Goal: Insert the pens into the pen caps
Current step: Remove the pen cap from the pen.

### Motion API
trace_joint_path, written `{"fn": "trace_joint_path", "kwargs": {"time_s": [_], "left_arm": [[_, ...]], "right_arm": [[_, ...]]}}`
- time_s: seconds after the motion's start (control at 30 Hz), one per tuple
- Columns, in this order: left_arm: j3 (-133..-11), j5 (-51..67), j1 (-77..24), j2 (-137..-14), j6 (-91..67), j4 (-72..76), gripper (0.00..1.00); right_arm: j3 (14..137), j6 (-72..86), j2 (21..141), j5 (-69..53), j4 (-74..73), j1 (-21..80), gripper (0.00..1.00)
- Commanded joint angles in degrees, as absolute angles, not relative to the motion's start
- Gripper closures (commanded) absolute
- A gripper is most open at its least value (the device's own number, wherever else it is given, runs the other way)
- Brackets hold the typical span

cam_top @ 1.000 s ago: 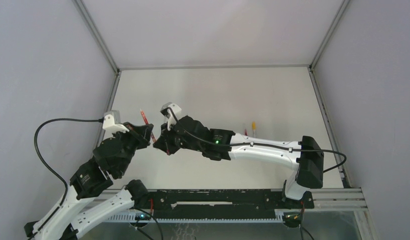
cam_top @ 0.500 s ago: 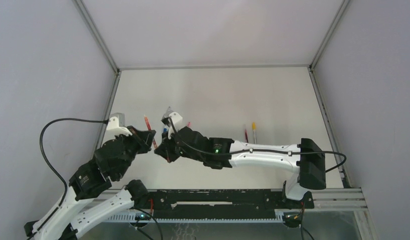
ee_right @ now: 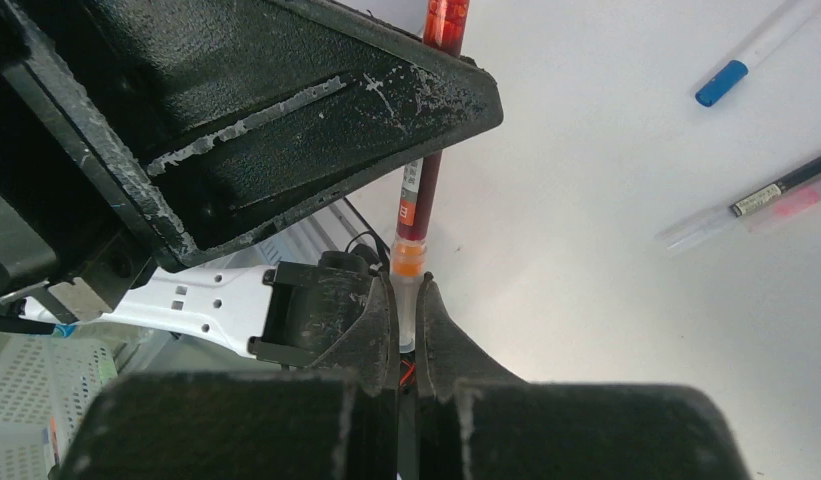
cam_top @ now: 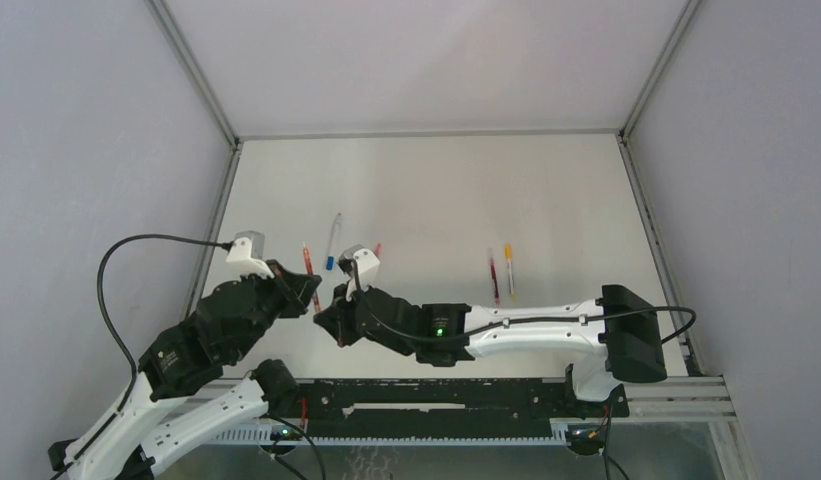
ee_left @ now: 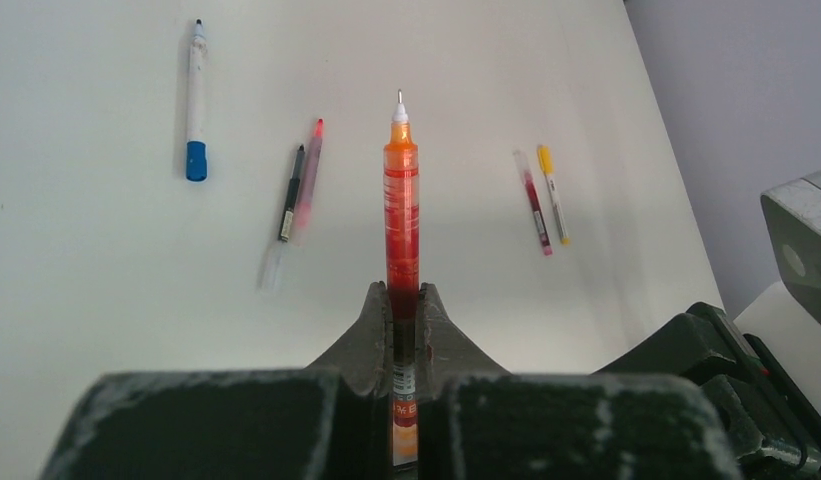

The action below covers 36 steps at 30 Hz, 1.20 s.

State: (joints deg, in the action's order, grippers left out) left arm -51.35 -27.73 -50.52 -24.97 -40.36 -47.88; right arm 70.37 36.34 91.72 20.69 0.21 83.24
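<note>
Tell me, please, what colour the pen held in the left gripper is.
The pen is orange-red; the left wrist view shows it best.

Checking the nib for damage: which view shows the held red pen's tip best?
Left wrist: the red pen points away, its nib in plain sight. Right wrist shows only its rear barrel; the top view shows just a thin red sliver.

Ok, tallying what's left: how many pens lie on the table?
5: a blue-ended pen far left, a black pen beside a pink pen mid-table, a red pen beside a yellow pen right. Others may be hidden.
</note>
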Motion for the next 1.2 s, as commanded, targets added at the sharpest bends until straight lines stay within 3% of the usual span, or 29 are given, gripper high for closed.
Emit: {"fn": "trace_joint_path", "kwargs": {"time_s": [0.0, 0.43, 0.67, 0.87, 1.17], "left_arm": [[-55.99, -41.20, -49.42, -24.24, -39.66, -35.51, 1.00], [-58.66, -41.50, -49.39, -24.95, -37.21, -31.96, 1.00], [-53.93, -25.53, -49.41, -20.98, -29.13, -25.79, 1.00], [-53.85, -14.04, -49.39, -21.39, -25.76, -28.71, 1.00], [-53.72, 4.48, -49.39, -26.89, -22.14, -32.44, 1.00]], "right_arm": [[67.59, 38.41, 93.61, 9.69, -10.50, 90.92, 1.00], [64.60, 36.28, 90.38, 13.26, -13.44, 92.64, 1.00], [64.53, 27.87, 77.11, 26.14, -18.84, 89.91, 1.00], [64.44, 9.62, 65.61, 34.57, -16.43, 86.20, 1.00], [52.65, -28.84, 44.66, 22.99, -2.94, 79.84, 1.00]]}}
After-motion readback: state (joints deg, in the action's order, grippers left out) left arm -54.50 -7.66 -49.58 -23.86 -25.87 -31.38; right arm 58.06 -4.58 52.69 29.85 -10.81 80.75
